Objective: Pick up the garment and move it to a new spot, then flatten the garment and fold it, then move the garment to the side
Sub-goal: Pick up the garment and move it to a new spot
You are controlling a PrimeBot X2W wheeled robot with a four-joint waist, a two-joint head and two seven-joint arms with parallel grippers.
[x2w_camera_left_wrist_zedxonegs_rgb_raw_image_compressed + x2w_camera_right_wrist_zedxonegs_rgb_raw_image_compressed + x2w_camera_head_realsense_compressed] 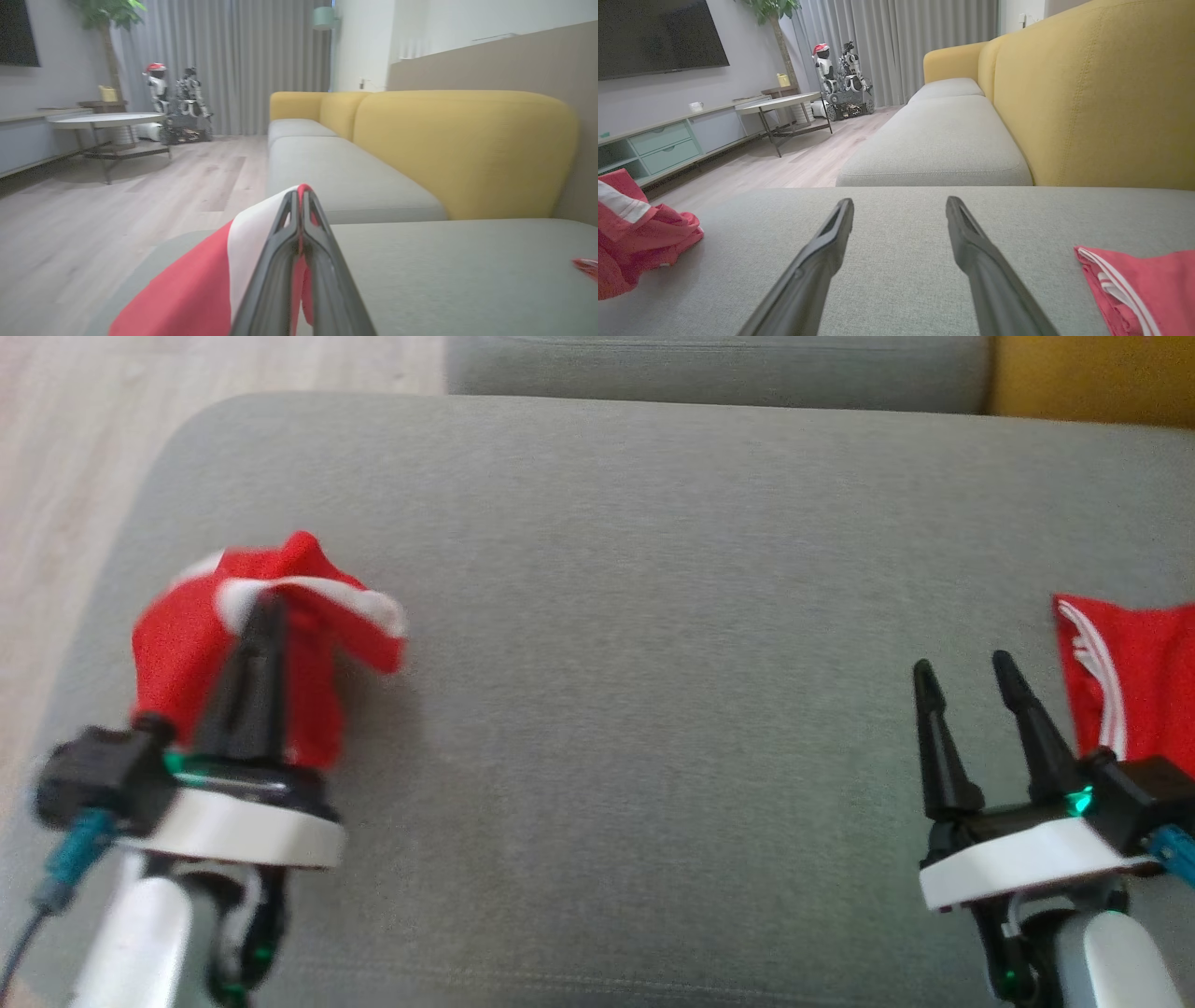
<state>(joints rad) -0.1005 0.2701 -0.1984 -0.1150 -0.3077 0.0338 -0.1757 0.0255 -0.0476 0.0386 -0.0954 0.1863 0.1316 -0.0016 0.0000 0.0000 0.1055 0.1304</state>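
A red garment (187, 649) with white trim hangs bunched at the left end of the grey sofa seat (653, 616), pinched in my left gripper (266, 607). The left wrist view shows the same gripper (300, 196) with its fingers pressed together on the red and white cloth (205, 284). From the right wrist the bunch (640, 238) shows at the far left, partly resting on the seat. My right gripper (962, 677) stands open above the seat at the right, its fingers (831, 233) spread with nothing between them.
A second red cloth with white stripes (1130, 672) lies flat at the seat's right edge, just right of my right gripper, and shows again (1139, 284). A yellow backrest (1101, 93) runs along one side. Wooden floor (117, 205), a round table (107, 120) and parked robots (840, 79) lie beyond.
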